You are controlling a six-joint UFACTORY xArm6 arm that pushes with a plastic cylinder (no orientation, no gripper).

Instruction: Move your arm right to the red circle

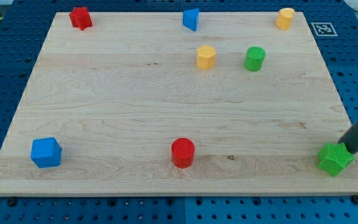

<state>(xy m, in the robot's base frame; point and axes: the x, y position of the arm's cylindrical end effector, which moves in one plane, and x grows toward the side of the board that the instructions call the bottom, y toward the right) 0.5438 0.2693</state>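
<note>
Nearest the camera, along the view's bottom edge of the wooden board (135, 112), three blocks are sitting in a row: blue cube (46, 152) at the view's left, red cylinder (183, 152) near the middle, green star (335, 158) at the view's right. Red cylinder is the task's "red circle": short, upright, round top facing up, plain glossy red, standing free with no block near it. Judging by look, it is a light, rigid plastic piece that would be sliding easily on the smooth wood; a round side wall would be rolling off a glancing push, so any contact ought to be centred on its side. Task calls only for an approach, stopping just at the view's right of it. Rod is entering from the view's right edge, slanting down; my tip (347, 148) is resting against the upper right of the green star, touching or nearly so, well apart from the red cylinder. No jaws on this tool, so nothing is opening or closing. Along the view's top: red star (80, 17), blue triangle (191, 19), yellow hexagon (206, 56), green cylinder (254, 58), yellow heart (284, 18).
</note>
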